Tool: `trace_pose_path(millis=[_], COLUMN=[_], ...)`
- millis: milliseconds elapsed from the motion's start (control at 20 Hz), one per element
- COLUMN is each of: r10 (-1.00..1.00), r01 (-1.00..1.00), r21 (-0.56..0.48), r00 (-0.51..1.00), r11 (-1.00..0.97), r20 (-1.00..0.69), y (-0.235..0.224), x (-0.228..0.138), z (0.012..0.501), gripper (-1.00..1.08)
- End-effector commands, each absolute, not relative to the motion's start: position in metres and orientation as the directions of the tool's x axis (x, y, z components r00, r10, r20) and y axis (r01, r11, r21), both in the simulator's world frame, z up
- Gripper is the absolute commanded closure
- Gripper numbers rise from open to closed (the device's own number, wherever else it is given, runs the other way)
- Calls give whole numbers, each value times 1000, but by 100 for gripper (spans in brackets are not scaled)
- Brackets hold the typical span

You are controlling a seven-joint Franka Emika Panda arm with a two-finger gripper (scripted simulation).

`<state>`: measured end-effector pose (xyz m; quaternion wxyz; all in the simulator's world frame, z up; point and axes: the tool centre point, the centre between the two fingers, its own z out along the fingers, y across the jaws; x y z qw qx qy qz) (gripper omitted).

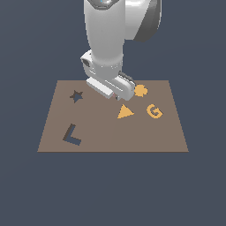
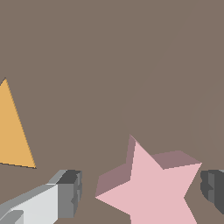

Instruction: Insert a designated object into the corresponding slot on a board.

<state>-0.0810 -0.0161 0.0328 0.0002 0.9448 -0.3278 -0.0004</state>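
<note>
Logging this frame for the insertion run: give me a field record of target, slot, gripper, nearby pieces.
target: pink star, lying on the board
gripper: gripper open, a finger on each side of the star, gaps showing
slot: star cutout, empty, toward the exterior view's left
nearest piece: orange triangle
others: orange G, L cutout

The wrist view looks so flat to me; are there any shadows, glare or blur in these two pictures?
Wrist view: sharp, no glare; the pink star shows darker side faces but no cast shadow on the board. Exterior view: even light, no cast shadows under the arm; the arm's shell has soft shading, and edges of the orange triangle look slightly jagged.
</note>
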Motion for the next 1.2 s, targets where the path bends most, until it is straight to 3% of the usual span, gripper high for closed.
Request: trace_pose_path(millis=[0,50,750,1150], r10=[-620,-620,-627,-713], r01=[-620,-620,-627,-713], r21=[0,0,-1,-1], r00=[785,785,779,701], r11=[-785,-785,-779,-701], r20=[0,0,0,1], y=[-16,-16,-16,-28], x=[-81,-81,-80,-71], z=[30,30,31,32], gripper=[-92,108,108,108])
